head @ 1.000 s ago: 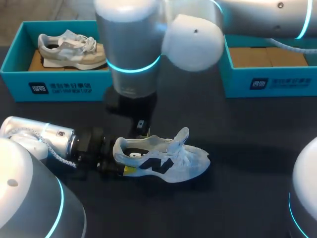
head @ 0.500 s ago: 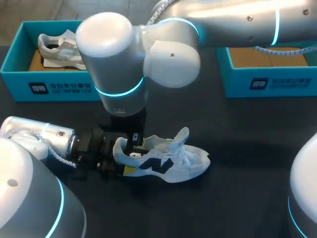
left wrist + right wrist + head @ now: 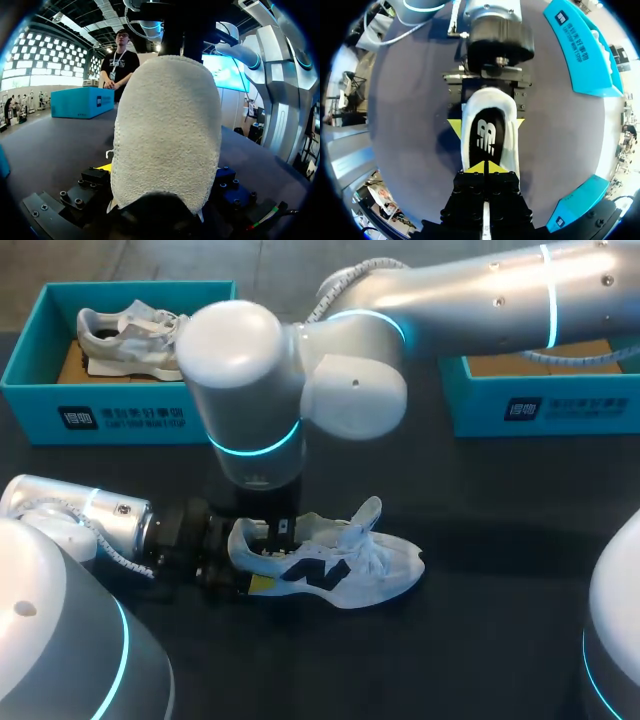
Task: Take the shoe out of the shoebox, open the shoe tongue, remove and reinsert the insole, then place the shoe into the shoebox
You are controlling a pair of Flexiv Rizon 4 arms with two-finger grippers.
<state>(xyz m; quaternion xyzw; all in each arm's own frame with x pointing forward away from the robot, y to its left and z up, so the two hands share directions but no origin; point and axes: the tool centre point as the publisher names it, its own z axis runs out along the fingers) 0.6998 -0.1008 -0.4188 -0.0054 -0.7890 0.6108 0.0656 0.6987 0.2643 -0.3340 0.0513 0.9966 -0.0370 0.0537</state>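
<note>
1. Shoe lying on its sole on the tabletop, heel clamped from both sides by the left hand.
2. Right hand down at the opening, tips pressed together just over the insole; no telling whether any of it is pinched.
3. Looks light, with a soft mesh upper that probably squashes easily. Heel likely the stiffest spot to hold.
4. Insole probably thin and floppy, so best pinched at its heel-end edge and peeled up slowly.
</note>
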